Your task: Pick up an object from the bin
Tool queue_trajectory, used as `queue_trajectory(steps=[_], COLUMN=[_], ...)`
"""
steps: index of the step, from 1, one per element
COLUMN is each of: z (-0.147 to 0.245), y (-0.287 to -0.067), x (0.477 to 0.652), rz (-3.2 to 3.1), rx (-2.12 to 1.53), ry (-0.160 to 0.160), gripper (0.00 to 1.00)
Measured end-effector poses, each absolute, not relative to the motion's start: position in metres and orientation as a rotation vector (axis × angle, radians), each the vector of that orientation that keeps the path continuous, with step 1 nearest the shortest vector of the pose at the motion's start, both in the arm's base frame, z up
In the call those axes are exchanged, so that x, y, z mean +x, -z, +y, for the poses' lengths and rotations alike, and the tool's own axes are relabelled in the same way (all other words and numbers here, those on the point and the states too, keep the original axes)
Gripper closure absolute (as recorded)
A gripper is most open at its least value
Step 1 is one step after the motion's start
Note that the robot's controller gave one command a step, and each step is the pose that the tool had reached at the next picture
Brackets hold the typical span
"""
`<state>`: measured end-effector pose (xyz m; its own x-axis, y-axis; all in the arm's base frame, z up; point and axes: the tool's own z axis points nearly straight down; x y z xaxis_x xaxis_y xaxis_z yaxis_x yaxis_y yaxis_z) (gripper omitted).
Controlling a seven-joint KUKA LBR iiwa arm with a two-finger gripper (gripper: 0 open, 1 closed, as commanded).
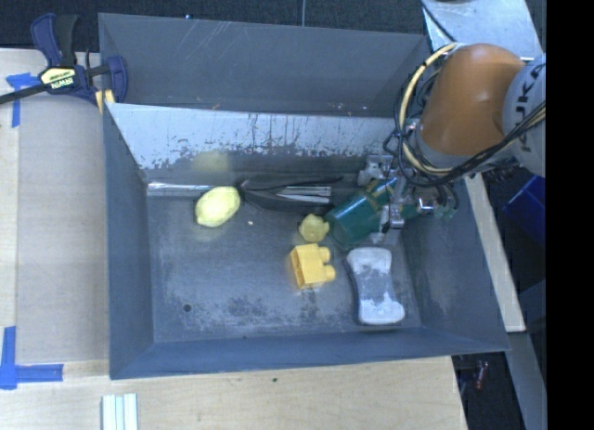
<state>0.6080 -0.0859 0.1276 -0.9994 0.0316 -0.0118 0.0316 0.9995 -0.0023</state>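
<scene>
— gripper location?
— right side of the bin, at a teal cup; grip state cannot be told.
— obstructions?
— small yellow ball against the cup; yellow block, white pad near.

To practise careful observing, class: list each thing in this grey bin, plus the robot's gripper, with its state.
Yellow lemon-shaped lump: lying loose, left, alone.
Black elongated thing: lying flat at the back.
Small yellow round lump: resting beside the teal cup.
Yellow plastic studded brick: lying free, mid-floor.
White oblong block: lying flat, front right.
Teal rounded cup: tilted, at the gripper; grip unclear.
Gripper: down at the teal cup, right side.
</scene>
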Motion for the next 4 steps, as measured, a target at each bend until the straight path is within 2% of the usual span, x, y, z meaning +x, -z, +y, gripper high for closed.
queue_trajectory(steps=[1, 2, 3, 4], z=[-0.086, -0.095, -0.095, -0.095], y=[-0.096, -0.073, -0.073, -0.087], x=[0.584, 0.627, 0.627, 0.624], rz=[3.09, 3.125, 3.125, 3.13], rx=[-0.5, -0.148, -0.149, -0.149], ry=[-0.002, -0.022, -0.021, -0.019], gripper=[0.0, 1.0, 1.0, 1.0])
